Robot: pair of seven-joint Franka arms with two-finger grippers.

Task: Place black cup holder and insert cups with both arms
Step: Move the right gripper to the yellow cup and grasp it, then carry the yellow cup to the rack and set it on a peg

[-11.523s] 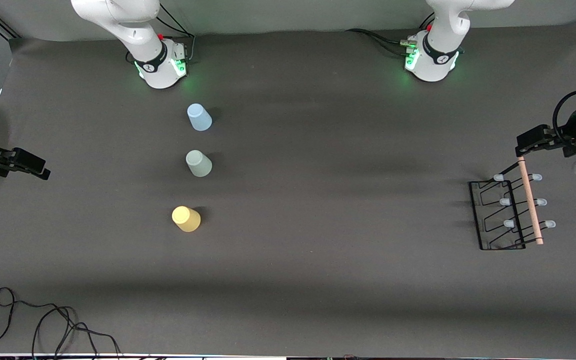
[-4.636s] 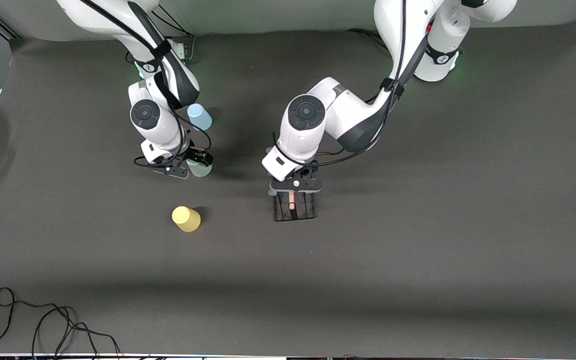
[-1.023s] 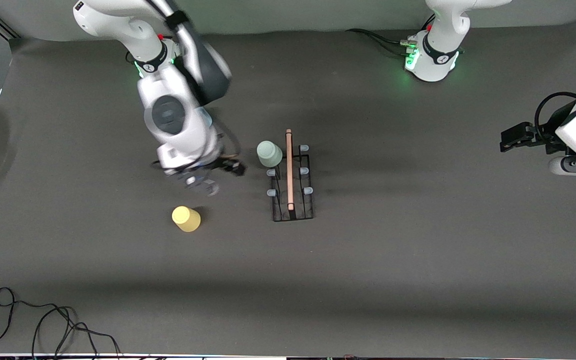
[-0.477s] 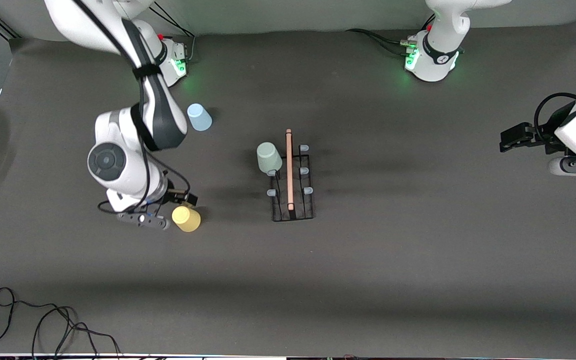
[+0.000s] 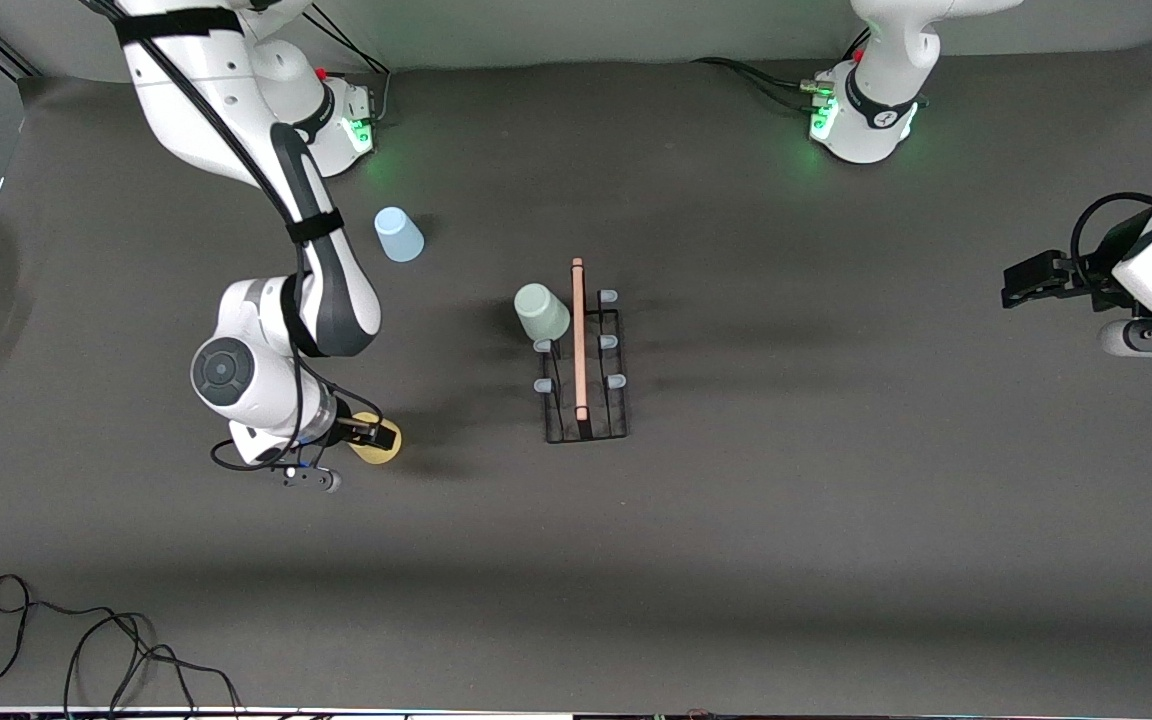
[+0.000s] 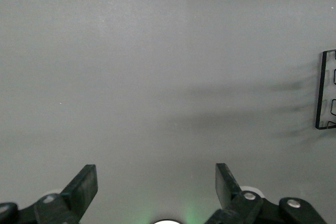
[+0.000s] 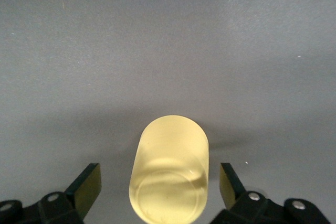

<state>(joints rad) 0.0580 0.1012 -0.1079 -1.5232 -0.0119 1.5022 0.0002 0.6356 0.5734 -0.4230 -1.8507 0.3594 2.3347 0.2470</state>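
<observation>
The right end effector [image 7: 157, 182] sat low over the yellow cup [image 5: 377, 441], its two fingers spread wide with the cup standing between them, a gap on each side, nothing gripped yet. The cup stood upside down on the desk [image 5: 736, 560] (its closed base facing up), so its long axis ran vertical, straight up through the space between the fingers; closing in looked like all the grasp still needed. The rack [image 5: 584, 385] stood mid-desk toward the left arm's end from this cup, with the green cup [image 5: 540, 312] already on a peg and the blue cup [image 5: 398, 234] still near the right arm's base. The left end effector [image 6: 156, 182] waited empty, fingers apart, well off at its own end.
</observation>
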